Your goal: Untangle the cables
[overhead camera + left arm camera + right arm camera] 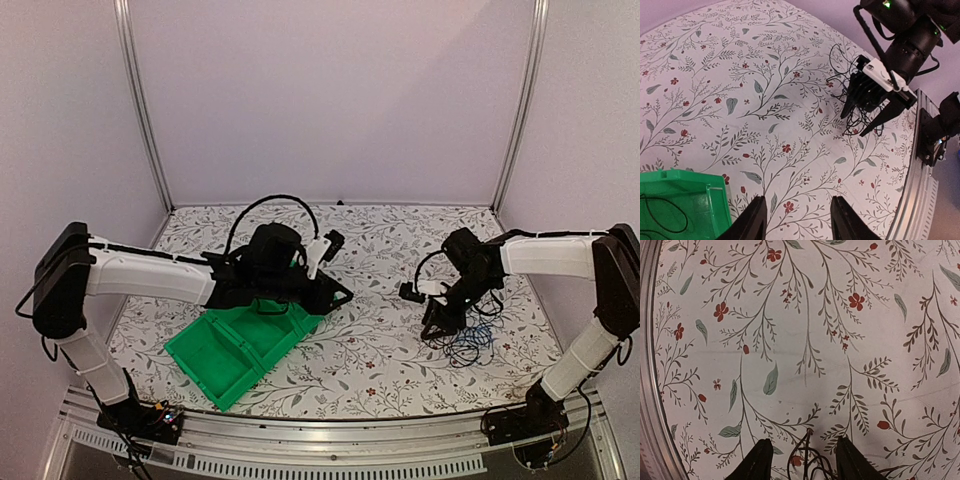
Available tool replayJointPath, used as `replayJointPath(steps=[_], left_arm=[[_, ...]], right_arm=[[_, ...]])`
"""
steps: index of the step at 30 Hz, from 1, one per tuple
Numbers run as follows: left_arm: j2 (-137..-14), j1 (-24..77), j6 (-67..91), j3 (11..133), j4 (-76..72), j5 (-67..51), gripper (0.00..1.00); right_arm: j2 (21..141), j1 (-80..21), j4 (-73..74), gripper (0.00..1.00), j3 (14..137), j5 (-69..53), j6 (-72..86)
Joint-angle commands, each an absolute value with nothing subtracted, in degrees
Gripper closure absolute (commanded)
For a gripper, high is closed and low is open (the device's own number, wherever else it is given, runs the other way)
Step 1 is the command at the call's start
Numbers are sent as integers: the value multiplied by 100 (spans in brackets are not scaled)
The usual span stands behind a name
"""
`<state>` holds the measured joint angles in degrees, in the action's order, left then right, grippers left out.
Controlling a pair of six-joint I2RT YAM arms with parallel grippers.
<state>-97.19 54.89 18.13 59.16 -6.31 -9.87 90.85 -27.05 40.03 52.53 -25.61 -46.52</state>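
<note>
Both black two-finger grippers stand partly open, gripping nothing: left gripper (802, 222) near one green plastic bin (685, 187) containing one thin black cable loop (662, 215), right gripper (805, 462) straddling one tangle of thin black and blue cables (467, 342) on the floral tablecloth (740, 100).

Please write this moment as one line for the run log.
left gripper: open, empty, beside green bin | right gripper: open around cables | cables: tangled pile
</note>
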Motion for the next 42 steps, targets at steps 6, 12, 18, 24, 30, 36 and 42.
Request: replayJointPath(steps=[6,12,18,24,30,36,42], left_arm=[[-10001,5716,1864,6123,-994,-1061,57],[-10139,5806,1842,6050,-1282,-898,56],[-10386,6085,1521,5983,-2187,-1005,50],[-10617,6302,1468,6165,-3327,-1140,46],[-11040,6307,1767,6640,-3752,-1400,46],[-11497,6302,1924,7135,-3622,-1285,54],[-11614,6297,1900,7173,-3828,-1330,80]], right_arm=[[9238,-2739,3779,70,5265,-2591,-4502],[9230,-2733,4051,100,5458,-2655,-4491],[8556,-2740,4887,100,6504,-3490,-4268],[8171,-2738,5138,100,7156,-3832,-4128],[8189,-2735,5210,100,7381,-4004,-4107],[8140,-2733,5291,100,7589,-4246,-4065],[8104,-2734,5256,100,7557,-4404,-4035]])
